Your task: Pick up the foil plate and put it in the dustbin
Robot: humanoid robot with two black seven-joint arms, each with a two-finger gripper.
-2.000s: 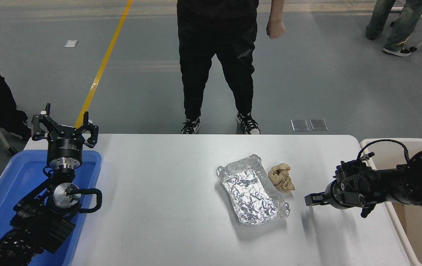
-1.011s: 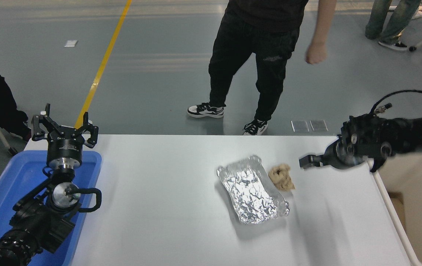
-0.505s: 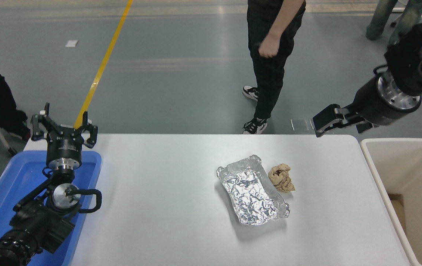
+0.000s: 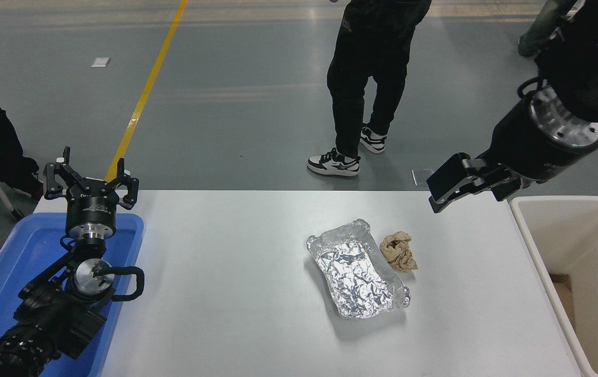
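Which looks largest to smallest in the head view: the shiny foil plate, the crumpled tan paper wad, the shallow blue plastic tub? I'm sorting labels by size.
1. Shallow blue plastic tub, partly cut off and behind the left arm.
2. Shiny crinkled foil plate.
3. Crumpled tan paper wad, clearly smallest.

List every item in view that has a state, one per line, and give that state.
foil plate: flat on the table, empty, ungrasped
paper wad: crumpled, beside the plate's far right edge
dustbin: open-topped, off the table's right end
blue tub: at the table's left end, under the left arm
left hand: open, parked, empty
right hand: raised above the table's far right corner, empty
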